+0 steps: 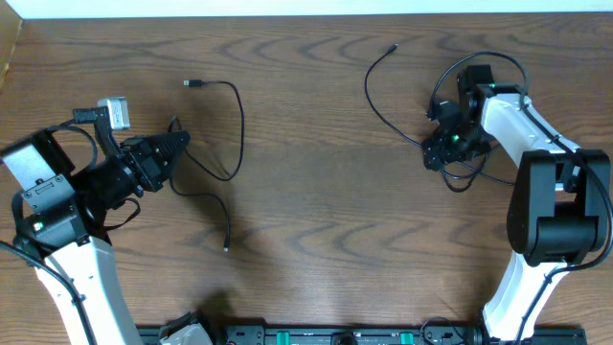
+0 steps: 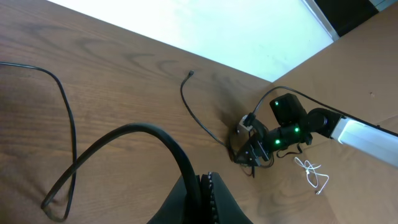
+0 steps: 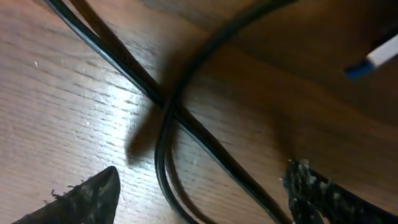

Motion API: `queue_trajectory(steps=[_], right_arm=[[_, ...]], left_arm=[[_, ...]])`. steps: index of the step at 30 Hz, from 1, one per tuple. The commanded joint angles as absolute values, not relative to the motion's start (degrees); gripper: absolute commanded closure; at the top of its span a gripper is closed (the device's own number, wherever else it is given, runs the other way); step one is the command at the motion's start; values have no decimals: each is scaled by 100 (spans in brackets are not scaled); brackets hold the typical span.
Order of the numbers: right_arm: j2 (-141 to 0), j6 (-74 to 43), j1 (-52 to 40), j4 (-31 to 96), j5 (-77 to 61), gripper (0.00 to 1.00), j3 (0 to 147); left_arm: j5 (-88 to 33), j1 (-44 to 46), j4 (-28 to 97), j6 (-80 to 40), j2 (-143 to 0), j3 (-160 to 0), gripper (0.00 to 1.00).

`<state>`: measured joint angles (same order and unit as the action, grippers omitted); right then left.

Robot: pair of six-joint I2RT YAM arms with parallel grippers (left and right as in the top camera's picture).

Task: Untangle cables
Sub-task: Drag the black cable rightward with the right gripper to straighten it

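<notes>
Right gripper point(image 3: 202, 177), released, straddles crossed thin black flexible cable point(image 3: 163, 106): pinch 1 strand only. Left gripper point(image 1: 182, 141) grasps left cable point(image 1: 238, 125).

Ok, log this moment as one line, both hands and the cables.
left hand: shut on left cable | right hand: open over crossed strands of right cable | cables: lying apart

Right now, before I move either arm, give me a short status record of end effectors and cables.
left end effector: shut on left cable
right end effector: open, over a crossing in right cable
left cable: loose loop, both plug ends free
right cable: far plug free, near end bunched at the end effector
cables: lying apart from each other
</notes>
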<state>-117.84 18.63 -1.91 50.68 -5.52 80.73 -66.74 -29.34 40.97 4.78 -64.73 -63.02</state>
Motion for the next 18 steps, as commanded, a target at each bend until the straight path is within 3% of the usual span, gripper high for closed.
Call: queue_trajectory(steps=[1, 7, 11, 18], right_arm=[[-11810, 1822, -176, 4908, -460, 22, 7856], [-11810, 1824, -143, 4335, -440, 24, 7402], [-11810, 1820, -106, 3785, -314, 34, 7032], [-11810, 1474, 183, 3087, -320, 37, 6488]], left_arm=[[-6681, -2917, 4115, 582, -6462, -6322, 93], [-6681, -2917, 4115, 582, -6462, -6322, 93], [-6681, -2917, 4115, 582, -6462, -6322, 93], [-6681, -2917, 4117, 580, -6462, -6322, 93]])
